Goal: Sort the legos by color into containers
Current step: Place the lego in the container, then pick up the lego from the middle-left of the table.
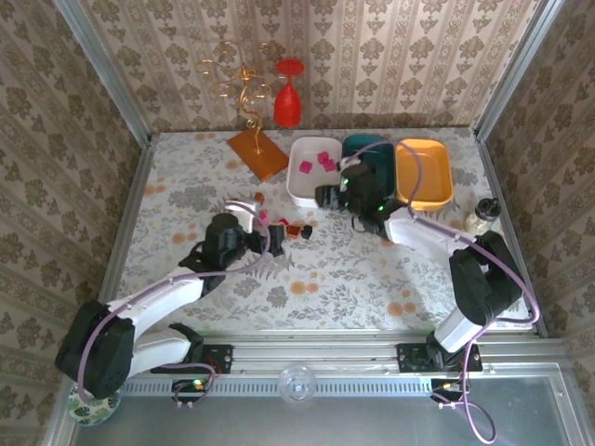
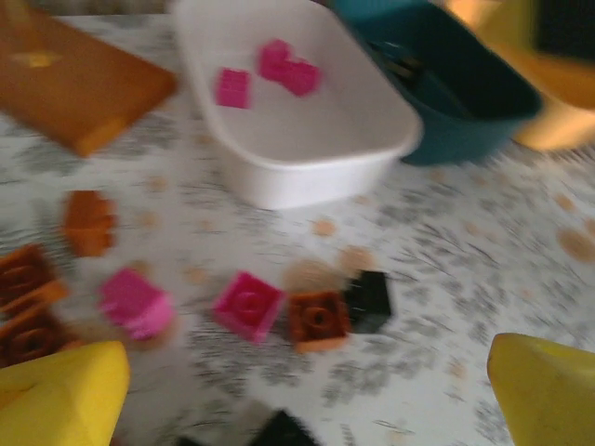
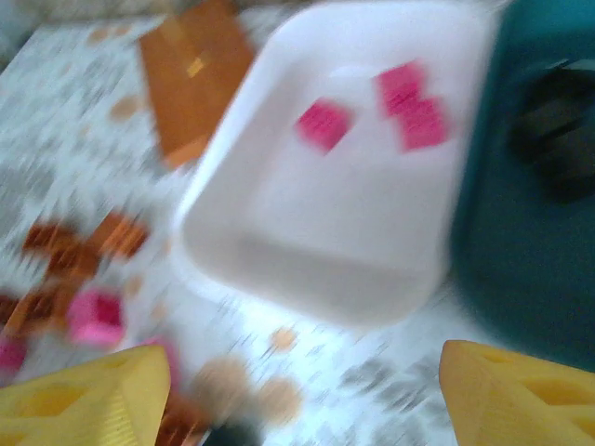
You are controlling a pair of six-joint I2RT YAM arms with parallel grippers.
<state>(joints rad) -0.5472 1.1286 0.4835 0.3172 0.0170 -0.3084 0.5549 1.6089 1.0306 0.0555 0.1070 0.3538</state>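
On the left, the left gripper hangs low over the table, its yellow fingers spread wide with nothing between them. Just ahead of it lie the loose legos. A pink, an orange and a black one sit touching in a short row. Another pink one lies apart to their left, and more orange-brown ones lie near the left edge.

We judge these to be light, stiff plastic cubes with smooth, rather slippery sides. They will not crush, but an off-centre pinch could squirt one away. We would take a block by two opposite flat sides, low on its body. An end block of the row leaves a finger room to come down.

Further right stands the white tray, with three pink legos in it. The right gripper hovers by the near ends of the white tray and the dark teal tray, released and empty. A dark shape lies in the teal one, too blurred for us to name. The orange-yellow tray stands just beside it at the far right.
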